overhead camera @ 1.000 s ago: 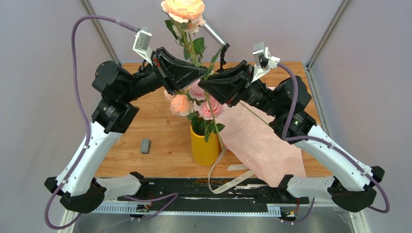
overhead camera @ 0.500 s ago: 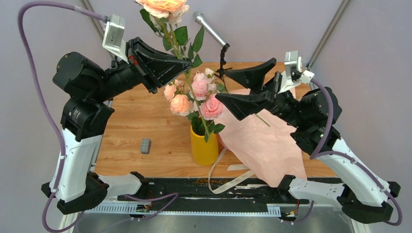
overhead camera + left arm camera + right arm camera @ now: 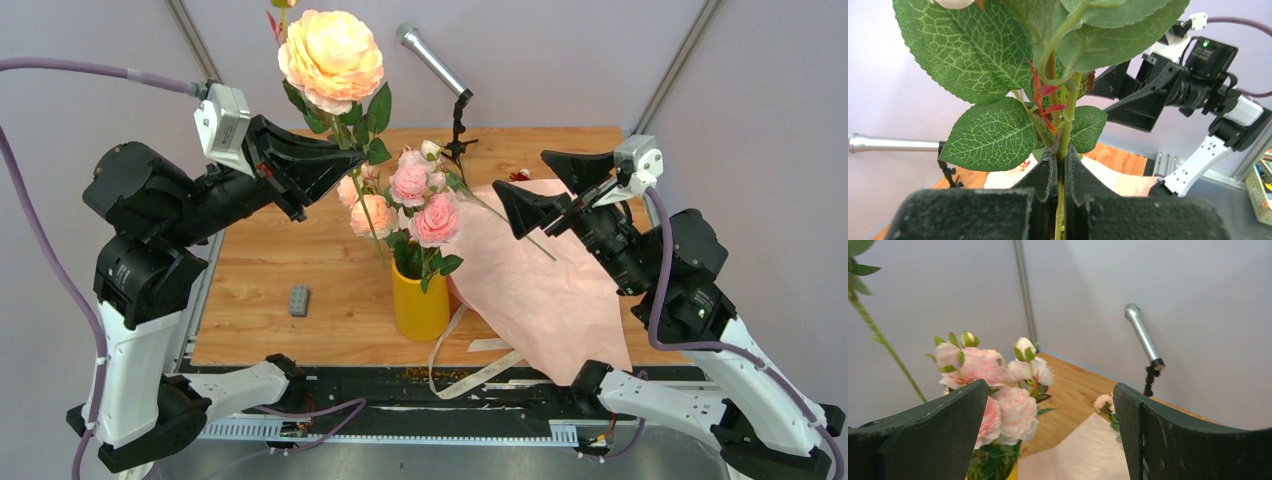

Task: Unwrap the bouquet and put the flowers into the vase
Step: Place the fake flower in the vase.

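Moved: right tool [image 3: 522, 175] has sprung wide and pulled back right, off the stems; left arm swung left with its rose.
Left tool [image 3: 335, 163]: one, pinching the stem of the big peach rose [image 3: 331, 58], held high, left of the vase.
Right tool: one, spread, holding nothing, over the wrapping paper [image 3: 540, 290].
Vase [image 3: 421, 305]: one, yellow, upright mid-table.
Flowers [image 3: 418, 200]: I count about four pink and peach blooms plus buds standing in the vase.
Held stem: slants down toward the vase mouth; I can't tell if its end is inside.
Table [image 3: 300, 240]: wood, pale walls around.
Paper: one pink sheet, flat, right of the vase.
Ribbon [image 3: 450, 350]: beige, trailing over the near edge.
Other: one grey block [image 3: 298, 300] left of the vase; one microphone [image 3: 432, 62] at the far edge.
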Robot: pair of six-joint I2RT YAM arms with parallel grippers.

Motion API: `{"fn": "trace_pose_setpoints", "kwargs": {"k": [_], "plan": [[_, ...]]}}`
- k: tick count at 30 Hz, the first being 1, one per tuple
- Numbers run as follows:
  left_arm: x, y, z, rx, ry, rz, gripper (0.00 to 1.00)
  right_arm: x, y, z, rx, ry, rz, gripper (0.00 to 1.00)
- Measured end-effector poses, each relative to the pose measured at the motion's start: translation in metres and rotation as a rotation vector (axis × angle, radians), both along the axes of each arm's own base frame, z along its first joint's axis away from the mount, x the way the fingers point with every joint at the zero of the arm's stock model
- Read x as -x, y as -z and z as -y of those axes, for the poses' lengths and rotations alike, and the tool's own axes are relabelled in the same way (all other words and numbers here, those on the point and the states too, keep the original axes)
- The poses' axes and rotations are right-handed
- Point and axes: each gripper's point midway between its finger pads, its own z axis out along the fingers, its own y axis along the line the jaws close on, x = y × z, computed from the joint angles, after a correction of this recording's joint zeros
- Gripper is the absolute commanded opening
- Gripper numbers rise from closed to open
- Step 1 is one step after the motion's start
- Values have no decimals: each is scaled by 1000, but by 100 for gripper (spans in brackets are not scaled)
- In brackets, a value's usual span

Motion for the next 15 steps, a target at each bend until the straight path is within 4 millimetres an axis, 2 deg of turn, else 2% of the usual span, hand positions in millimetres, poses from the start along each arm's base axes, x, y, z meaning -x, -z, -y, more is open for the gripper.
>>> {"fn": "trace_pose_setpoints", "kwargs": {"k": [7,10,15], "plan": [[-15,25,8,-16,-14,-1,0,-21,33,30,88,190,-40,100],[-24,33,15,-21,-16,-11,0,-31,58,40,146,267,-80,100],[-30,34,20,-13,-8,-20,0,-43,88,53,227,343,-125,100]]}}
